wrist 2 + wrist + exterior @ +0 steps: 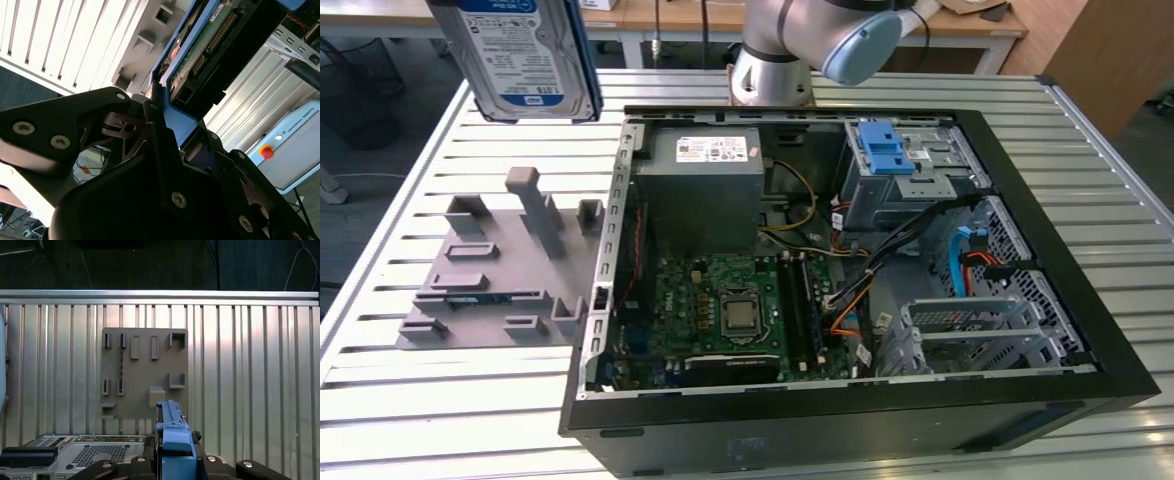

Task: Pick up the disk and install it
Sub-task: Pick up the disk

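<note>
Up over the grey fixture plate (480, 270), at the exterior view's left, I've got the disk (527, 55) hanging clear of the table (400, 150) — pick-up done, install not yet. In the second wrist view the gripper (170, 120) is clamped on its blue carrier edge, jaws closed down to the bracket's thickness. By my read, seating it calls for a square line-up with the drive bay (914, 185) inside the open case (1067, 300) — cables (847, 300) crowd close.

The arm (774, 65) is silver-grey with a pale blue joint cap (861, 45); the black gripper (172, 125) shows silver screws (179, 199).
</note>
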### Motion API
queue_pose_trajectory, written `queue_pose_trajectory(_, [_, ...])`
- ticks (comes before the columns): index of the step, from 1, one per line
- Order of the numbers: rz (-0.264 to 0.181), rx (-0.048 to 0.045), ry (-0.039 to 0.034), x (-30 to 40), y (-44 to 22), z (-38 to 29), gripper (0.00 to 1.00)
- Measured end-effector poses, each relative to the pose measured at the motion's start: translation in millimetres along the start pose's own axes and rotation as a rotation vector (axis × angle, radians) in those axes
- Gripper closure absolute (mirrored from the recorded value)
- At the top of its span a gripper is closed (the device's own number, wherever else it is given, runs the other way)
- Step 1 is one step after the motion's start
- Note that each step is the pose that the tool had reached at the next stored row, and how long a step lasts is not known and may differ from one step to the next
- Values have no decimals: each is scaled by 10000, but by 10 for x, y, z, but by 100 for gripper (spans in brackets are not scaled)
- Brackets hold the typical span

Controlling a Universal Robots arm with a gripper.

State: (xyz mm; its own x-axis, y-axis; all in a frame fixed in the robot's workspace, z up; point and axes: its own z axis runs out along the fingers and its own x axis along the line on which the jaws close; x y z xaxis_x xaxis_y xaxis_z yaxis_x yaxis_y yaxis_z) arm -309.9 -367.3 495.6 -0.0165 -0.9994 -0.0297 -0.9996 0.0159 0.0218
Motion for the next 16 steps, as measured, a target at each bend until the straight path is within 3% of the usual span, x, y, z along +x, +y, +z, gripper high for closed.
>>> queue_pose_trajectory(6, [-1,-1,0,15,-56,-2,64])
queue_pose_trajectory(16, [2,-1,0,177,-107,-8,64])
